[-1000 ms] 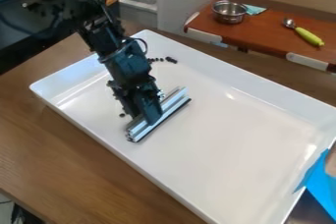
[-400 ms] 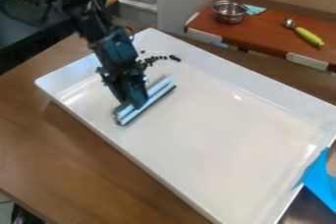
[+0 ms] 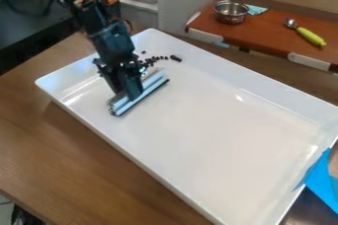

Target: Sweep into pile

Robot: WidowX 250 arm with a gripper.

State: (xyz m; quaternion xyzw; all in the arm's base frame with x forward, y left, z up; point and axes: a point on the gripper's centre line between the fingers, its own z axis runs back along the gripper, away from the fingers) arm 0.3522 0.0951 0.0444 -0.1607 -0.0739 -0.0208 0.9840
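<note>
Small dark pieces (image 3: 151, 61) are gathered in a loose, uneven trail on the floor of a large white tray (image 3: 228, 140), near its far corner at the top of the view. A thicker pair is set at the trail's right end, and one speck is found apart, a little above the rest. Part of the group may be hidden by the black robot arm (image 3: 111, 36), which is seen slanting down from the upper left.

The tool (image 3: 132, 94) is clenched on a long silvery bar (image 3: 155, 84), held low over the tray at a diagonal, its right end higher in the view than its left. The bar's right end is placed just below the pieces; whether any are touched by it cannot be told.

The tray is supported by a brown wooden bench (image 3: 59, 155). At the right edge, its rim is overlapped by something bright blue (image 3: 321, 182). Beyond the tray, a metal bowl (image 3: 231, 13), a teal cloth (image 3: 256, 9) and a green-handled spoon (image 3: 308, 36) are laid on a reddish-brown surface (image 3: 274, 31).
</note>
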